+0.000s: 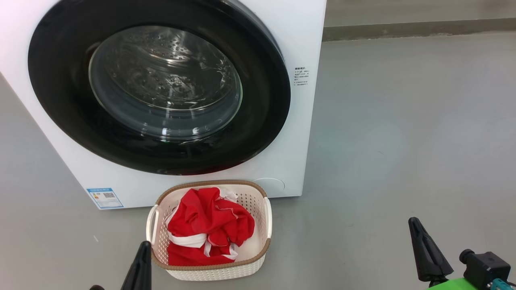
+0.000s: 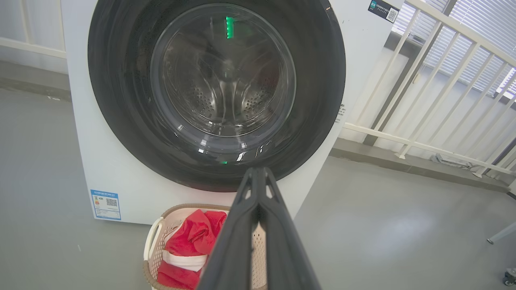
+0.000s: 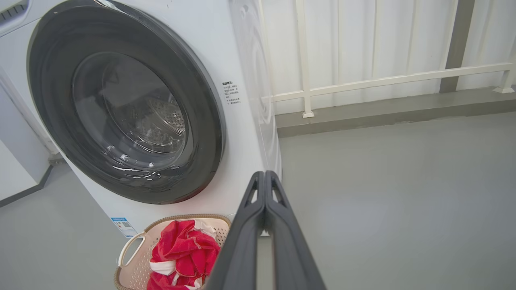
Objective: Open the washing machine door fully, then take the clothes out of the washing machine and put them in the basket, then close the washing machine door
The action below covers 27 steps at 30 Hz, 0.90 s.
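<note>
Unreadable: blue label, small print on washing machine.

This looks like a bare laundry corner, a utility room or enclosed balcony rather than a furnished living space. A white front-loading washing machine stands directly on a smooth grey floor, with a small basket of red clothes just in front of it. Beside the machine a white railing runs along a low grey kerb, backed by pale wall panels and slatted blinds with daylight behind them.
</note>
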{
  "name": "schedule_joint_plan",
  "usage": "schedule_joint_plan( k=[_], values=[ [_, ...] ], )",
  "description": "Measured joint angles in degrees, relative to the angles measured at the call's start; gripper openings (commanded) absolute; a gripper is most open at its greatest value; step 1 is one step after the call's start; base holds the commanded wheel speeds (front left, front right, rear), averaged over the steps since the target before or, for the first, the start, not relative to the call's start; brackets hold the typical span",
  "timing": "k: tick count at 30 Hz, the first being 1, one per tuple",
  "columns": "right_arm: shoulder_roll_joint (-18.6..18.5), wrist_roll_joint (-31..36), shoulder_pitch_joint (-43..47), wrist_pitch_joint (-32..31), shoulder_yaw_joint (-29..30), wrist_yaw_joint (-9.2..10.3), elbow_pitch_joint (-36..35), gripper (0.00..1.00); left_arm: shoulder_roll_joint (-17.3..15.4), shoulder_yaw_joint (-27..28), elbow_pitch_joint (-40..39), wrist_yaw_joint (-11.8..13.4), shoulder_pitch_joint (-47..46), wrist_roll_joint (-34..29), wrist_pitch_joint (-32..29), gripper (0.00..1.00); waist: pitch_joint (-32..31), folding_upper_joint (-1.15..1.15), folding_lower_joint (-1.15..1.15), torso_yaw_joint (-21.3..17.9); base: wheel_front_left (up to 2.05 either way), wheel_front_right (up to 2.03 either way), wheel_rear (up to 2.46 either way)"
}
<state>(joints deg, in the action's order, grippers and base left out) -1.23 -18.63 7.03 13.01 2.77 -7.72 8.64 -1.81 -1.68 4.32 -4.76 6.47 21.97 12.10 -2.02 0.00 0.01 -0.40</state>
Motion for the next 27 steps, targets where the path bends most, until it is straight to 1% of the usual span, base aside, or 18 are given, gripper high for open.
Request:
schedule_joint_plan(
  k=[27],
  values=[
    [-0.5,-18.2,-2.2,-4.3,0.3,0.00,1.6,0.00,-0.2,1.1,2.7,-0.3,-2.1,17.2,-4.1,0.00,0.5,0.00,0.00,0.1,0.00,0.00,0.00]
  ],
)
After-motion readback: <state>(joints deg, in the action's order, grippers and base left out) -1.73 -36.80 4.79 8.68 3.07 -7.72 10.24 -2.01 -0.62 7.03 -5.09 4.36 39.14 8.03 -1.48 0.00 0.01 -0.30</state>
